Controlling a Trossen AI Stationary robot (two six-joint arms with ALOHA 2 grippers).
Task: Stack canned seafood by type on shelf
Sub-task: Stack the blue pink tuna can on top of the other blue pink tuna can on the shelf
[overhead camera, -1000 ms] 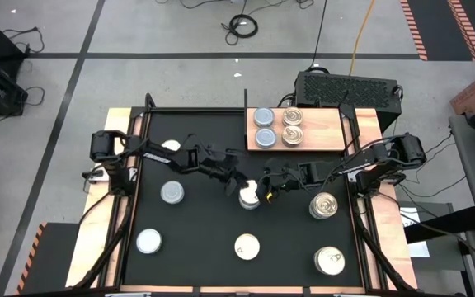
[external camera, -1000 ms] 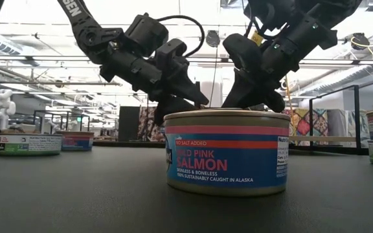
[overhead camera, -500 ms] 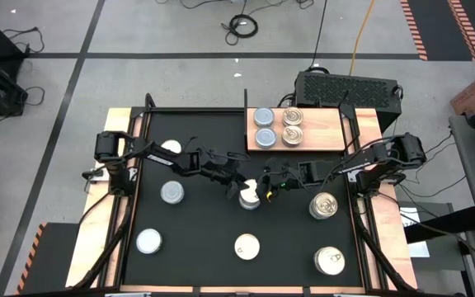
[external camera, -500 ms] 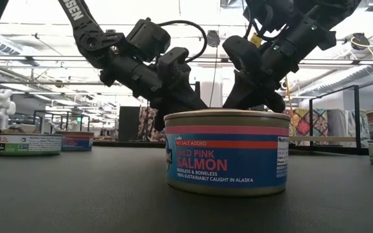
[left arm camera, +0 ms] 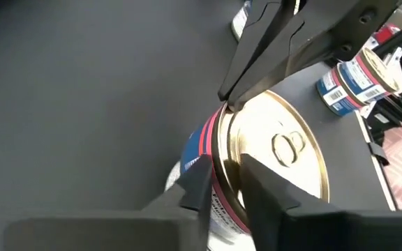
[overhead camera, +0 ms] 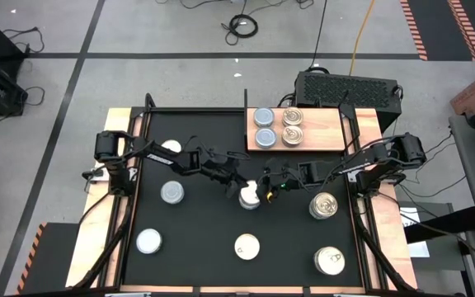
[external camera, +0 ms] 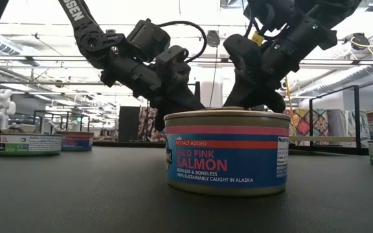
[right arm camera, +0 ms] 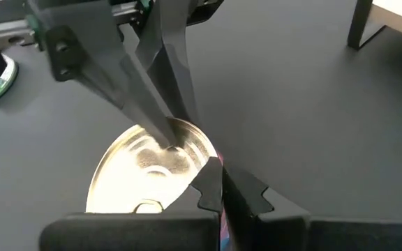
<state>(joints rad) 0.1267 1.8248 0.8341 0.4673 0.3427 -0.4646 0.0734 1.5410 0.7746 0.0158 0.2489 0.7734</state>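
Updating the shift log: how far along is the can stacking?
Early. The shelf holds four cans, two silver-topped and two gold-topped. Both the left gripper and the right gripper meet at a gold-topped can sitting flat mid-mat. At least six more cans sit on the mat.

arms: matte black, blocky jointed links
cables: black loops along both arms
marking: white lettering on one upper link
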